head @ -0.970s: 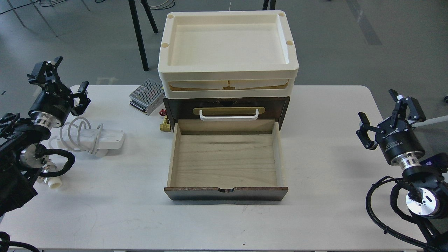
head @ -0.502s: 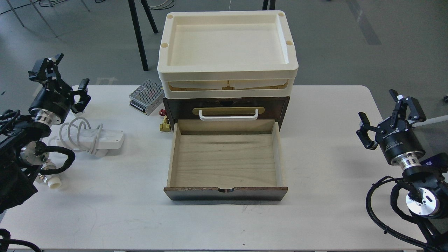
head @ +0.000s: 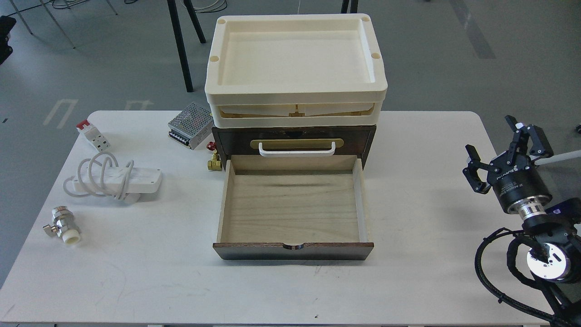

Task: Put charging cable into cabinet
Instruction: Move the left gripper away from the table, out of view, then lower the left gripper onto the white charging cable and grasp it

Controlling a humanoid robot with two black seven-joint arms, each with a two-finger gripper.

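A dark brown wooden cabinet (head: 294, 136) stands at the middle of the white table (head: 408, 281), its lower drawer (head: 292, 209) pulled fully out to show a pale, grained wood interior with nothing in it. A white bar handle (head: 297, 150) on a brass plate marks the shut drawer above. A cream plastic tray (head: 295, 97), smooth and rounded at the corners, sits stacked on top of the cabinet. To the cabinet's left lies the charging cable (head: 120, 181), a flat white oblong block with a pale grey cord looped about its middle, flat on the table and well apart from the drawer. A perforated metal box (head: 190, 125) rests just beside the cabinet's back left corner, with a small brass valve (head: 213, 162) near the drawer's left side. Farther left are a white-and-red block (head: 92, 135) and a metal fitting (head: 63, 225). My right gripper (head: 504, 147) is poised well to the cabinet's right, tilted up and away from me, fingers spread wide and holding nothing. My left arm is mostly out of frame.
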